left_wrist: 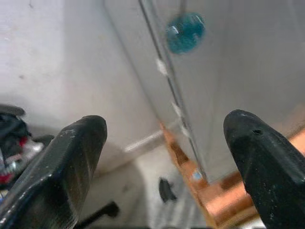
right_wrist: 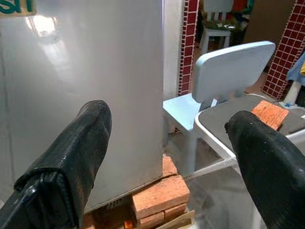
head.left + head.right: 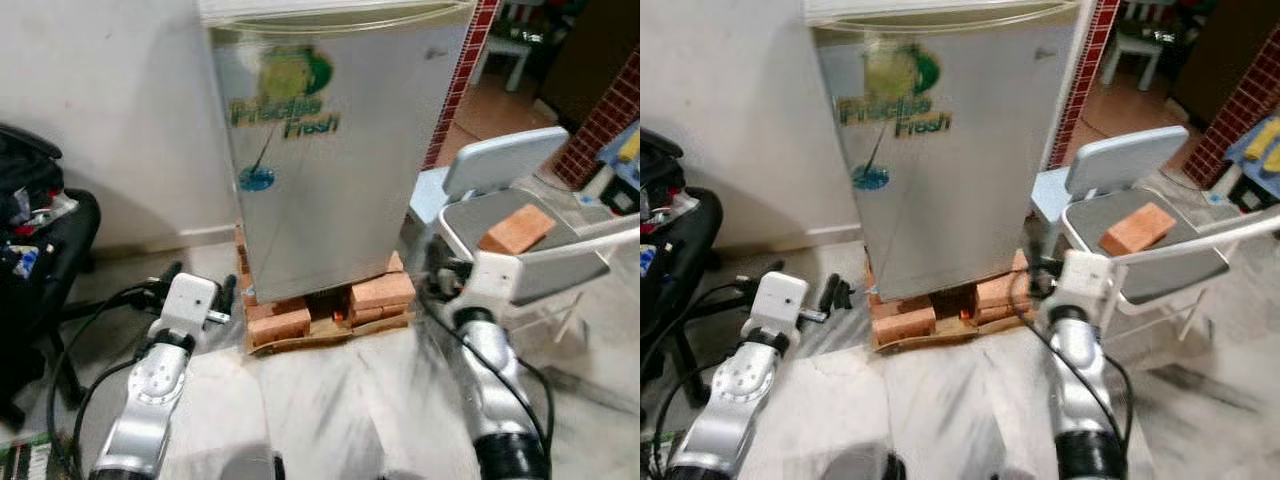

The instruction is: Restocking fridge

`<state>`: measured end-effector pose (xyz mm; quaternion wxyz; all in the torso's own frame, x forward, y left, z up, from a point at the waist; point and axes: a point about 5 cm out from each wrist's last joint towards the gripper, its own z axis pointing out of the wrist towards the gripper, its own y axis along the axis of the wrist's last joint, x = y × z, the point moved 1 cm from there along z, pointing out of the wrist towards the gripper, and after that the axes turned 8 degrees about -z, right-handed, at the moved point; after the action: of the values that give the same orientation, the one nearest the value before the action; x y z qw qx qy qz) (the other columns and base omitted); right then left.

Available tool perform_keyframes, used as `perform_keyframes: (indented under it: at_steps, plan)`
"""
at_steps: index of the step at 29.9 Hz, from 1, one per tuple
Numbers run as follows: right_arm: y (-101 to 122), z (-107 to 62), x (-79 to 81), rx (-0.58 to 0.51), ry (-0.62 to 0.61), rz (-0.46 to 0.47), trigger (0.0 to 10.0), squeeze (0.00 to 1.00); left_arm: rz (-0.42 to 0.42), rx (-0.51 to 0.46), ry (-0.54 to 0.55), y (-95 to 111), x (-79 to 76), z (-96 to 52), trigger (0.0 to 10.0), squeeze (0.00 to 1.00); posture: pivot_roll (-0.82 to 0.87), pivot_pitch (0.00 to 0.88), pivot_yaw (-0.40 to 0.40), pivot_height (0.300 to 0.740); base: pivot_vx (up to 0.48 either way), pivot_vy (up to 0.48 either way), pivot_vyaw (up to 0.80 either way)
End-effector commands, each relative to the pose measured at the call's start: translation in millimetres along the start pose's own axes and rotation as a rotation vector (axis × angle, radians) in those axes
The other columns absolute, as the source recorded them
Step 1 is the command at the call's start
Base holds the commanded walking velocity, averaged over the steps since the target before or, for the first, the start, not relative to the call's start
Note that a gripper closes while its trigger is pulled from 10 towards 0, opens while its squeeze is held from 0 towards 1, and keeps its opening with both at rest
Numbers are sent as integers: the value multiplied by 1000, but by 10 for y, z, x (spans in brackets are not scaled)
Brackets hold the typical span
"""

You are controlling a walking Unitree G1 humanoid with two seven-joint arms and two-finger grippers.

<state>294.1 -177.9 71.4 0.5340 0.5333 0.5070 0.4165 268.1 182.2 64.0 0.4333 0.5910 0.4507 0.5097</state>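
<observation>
A green and yellow logo reading approx. "Freshie Fresh" is printed on the upper front of the silver fridge door [image 3: 330, 150]; the first word is blurred and cannot be read w/ certainty, the second, "Fresh", is clear. In the right wrist view only the last letters, "sh", are seen at the top edge of the door. A small mark near the door's top right corner is too small to be read, and no other text, nos. or signs can be made out.
</observation>
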Motion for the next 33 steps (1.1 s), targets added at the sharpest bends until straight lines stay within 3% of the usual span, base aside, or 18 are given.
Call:
perform_keyframes:
  at_steps: [1, 23, 27, 33]
  plan:
    - [-48, -1, -97, 19, -21, -19, 10000, 0, -5, -3, -13, 17, -52, 6, 10000, 0, 105, 0, -24, 740, 0, 480, 0]
    - [26, 158, 51, 1, 55, -31, 10000, 0, -6, -30, -6, 30, -86, 0, 10000, 0, 157, 0, -81, 740, 0, 480, -726]
    - [-11, 76, 97, 0, 67, -17, 10000, 0, 21, -43, -22, 1, -120, -112, 10000, 0, 146, 0, -80, 740, 0, 174, -222]
    - [-57, 96, 112, 11, 81, -32, 10000, 0, 59, -28, -49, -37, -174, -61, 10000, 0, 125, 0, -59, 740, 0, 0, 0]
